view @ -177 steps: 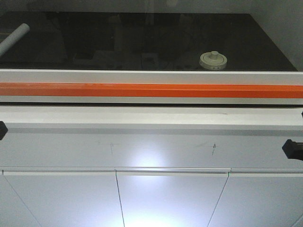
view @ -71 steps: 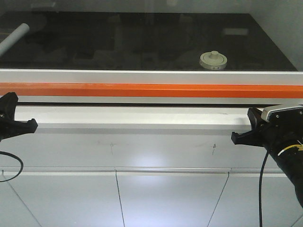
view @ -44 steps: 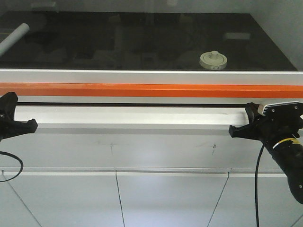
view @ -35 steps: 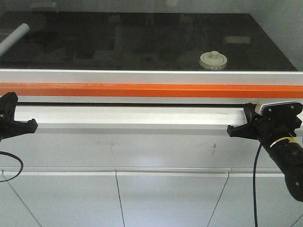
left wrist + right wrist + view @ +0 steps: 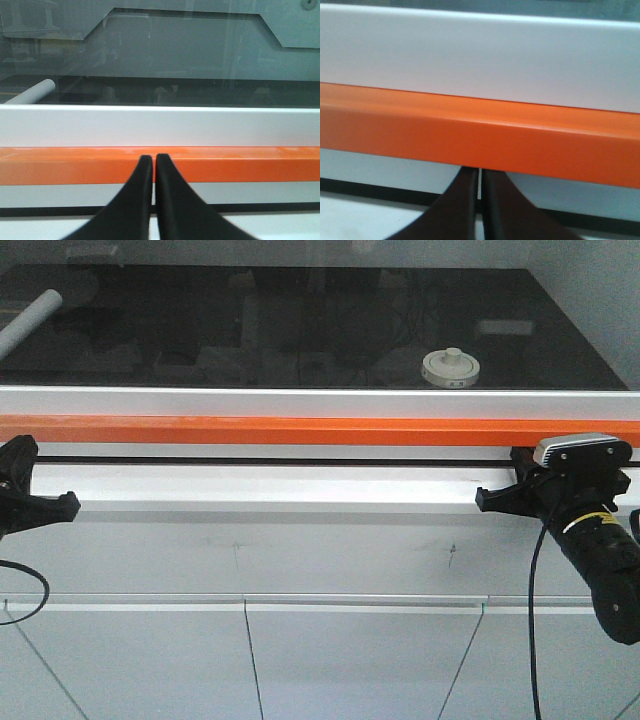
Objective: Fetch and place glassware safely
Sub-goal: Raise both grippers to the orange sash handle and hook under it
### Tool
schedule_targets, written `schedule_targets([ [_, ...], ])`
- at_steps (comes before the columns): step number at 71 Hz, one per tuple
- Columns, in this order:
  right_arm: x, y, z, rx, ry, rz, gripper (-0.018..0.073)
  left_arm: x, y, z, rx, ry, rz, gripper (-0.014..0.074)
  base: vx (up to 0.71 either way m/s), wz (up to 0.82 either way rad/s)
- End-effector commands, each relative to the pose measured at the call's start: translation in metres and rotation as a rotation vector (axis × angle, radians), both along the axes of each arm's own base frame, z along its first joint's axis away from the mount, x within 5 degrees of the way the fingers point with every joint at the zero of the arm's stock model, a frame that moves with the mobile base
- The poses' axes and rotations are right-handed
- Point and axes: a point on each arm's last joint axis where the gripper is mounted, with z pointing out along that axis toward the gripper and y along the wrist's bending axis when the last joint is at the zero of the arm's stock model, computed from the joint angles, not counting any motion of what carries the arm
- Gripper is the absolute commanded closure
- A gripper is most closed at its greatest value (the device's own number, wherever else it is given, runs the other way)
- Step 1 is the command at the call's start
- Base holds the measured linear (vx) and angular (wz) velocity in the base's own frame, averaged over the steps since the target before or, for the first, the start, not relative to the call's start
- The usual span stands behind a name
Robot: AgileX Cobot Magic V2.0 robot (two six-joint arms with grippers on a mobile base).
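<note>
you won't find any text you can read here. the dark marks on the jar lid (image 5: 450,367) rim are too small to make out, and the yellow band (image 5: 586,525) on the right arm (image 5: 610,580) is illegible.

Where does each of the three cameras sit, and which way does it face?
Front-facing: high up, looking down past the orange bar to the jar; left gripper and right gripper at the edges.
Left wrist: behind its shut fingers, facing the bar; paper tube beyond.
Right wrist: likewise, closer to the bar.
All share the orange bar.
</note>
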Motion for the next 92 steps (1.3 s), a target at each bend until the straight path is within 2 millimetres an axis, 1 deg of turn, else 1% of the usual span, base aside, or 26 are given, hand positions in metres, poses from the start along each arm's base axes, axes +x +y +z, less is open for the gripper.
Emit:
schedule_targets([
  [1, 0.004, -0.001, 0.026, 0.001, -0.151, -0.003, 0.0563, 0.004, 0.001, 0.015, -0.014, -0.109, 0.008, 0.0603, 0.00, 0.00],
  [12, 0.004, -0.001, 0.025, 0.000, -0.147, -0.003, 0.0563, 0.012, 0.001, 0.007, -0.015, -0.084, 0.007, 0.0603, 0.00, 0.00],
  [27, 0.004, -0.001, 0.025, 0.000, -0.147, -0.003, 0.0563, 0.040, 0.001, 0.006, -0.009, -0.092, 0.007, 0.0603, 0.00, 0.00],
  [33, 0.004, -0.001, 0.025, 0.000, -0.148, -0.003, 0.0563, 0.049, 0.001, 0.004, -0.006, -0.085, 0.006, 0.0603, 0.00, 0.00],
  [55, 0.004, -0.001, 0.025, 0.000, -0.148, -0.003, 0.0563, 0.042, -0.001, -0.015, 0.003, 0.022, -0.003, 0.0603, 0.00, 0.00],
  [74, 0.004, -0.001, 0.026, 0.001, -0.150, -0.003, 0.0563, 0.047, 0.000, -0.030, 0.066, 0.058, 0.006, 0.0603, 0.00, 0.00],
  [84, 0.004, -0.001, 0.026, 0.001, -0.153, -0.003, 0.0563, 0.051, 0.004, -0.033, 0.044, 0.021, 0.046, 0.0603, 0.00, 0.00],
  [92, 0.004, -0.001, 0.026, 0.001, -0.153, -0.003, 0.0563, 0.058, 0.006, -0.035, 0.032, 0.011, 0.069, 0.0603, 0.00, 0.00],
])
